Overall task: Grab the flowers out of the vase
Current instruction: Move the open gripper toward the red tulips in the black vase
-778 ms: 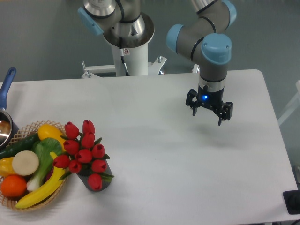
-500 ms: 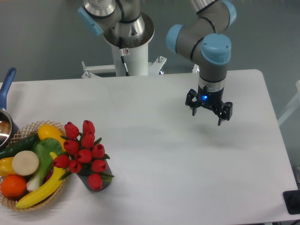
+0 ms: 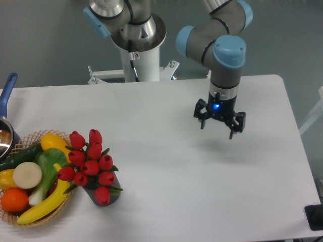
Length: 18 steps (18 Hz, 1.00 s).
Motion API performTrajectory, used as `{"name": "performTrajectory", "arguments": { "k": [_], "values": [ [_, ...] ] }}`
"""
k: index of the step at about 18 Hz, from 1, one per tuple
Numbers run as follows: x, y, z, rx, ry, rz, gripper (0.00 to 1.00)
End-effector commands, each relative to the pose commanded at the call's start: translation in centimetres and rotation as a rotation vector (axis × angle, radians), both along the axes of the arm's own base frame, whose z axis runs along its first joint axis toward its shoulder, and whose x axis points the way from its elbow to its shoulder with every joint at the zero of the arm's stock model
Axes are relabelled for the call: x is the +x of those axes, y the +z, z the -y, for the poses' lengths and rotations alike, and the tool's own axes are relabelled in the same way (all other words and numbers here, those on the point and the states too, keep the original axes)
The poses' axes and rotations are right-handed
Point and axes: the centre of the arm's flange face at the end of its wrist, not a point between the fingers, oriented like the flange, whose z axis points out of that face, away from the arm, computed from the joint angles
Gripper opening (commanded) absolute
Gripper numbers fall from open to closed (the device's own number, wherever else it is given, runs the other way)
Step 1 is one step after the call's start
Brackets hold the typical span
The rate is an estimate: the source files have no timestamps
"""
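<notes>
The flowers, a bunch of red tulips with green leaves, stand in the vase, a short dark cylinder mostly hidden under the blooms, at the table's front left. My gripper hangs open and empty above the table's right half, far to the right of the flowers and a little farther back. Its fingers point down.
A woven wicker basket with toy fruit and vegetables touches the vase's left side. A pot with a blue handle sits at the left edge. The robot base stands behind the table. A dark object lies off the front right corner.
My gripper has moved a little to the left and slightly toward the front. The flowers, vase and basket have not moved.
</notes>
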Motion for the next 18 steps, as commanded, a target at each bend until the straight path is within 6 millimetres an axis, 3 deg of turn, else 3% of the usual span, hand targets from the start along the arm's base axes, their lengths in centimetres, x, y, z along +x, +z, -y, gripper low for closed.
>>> {"name": "performTrajectory", "arguments": {
  "k": [4, 9, 12, 18],
  "values": [
    [2.0, 2.4, -3.4, 0.195, -0.103, 0.035, 1.0],
    [3.8, 3.6, -5.1, 0.407, -0.19, 0.156, 1.0],
    [5.0, 3.3, -5.8, 0.508, -0.214, 0.254, 1.0],
    [7.8, 2.8, -8.2, 0.516, -0.279, 0.293, 1.0]
  ]
}}
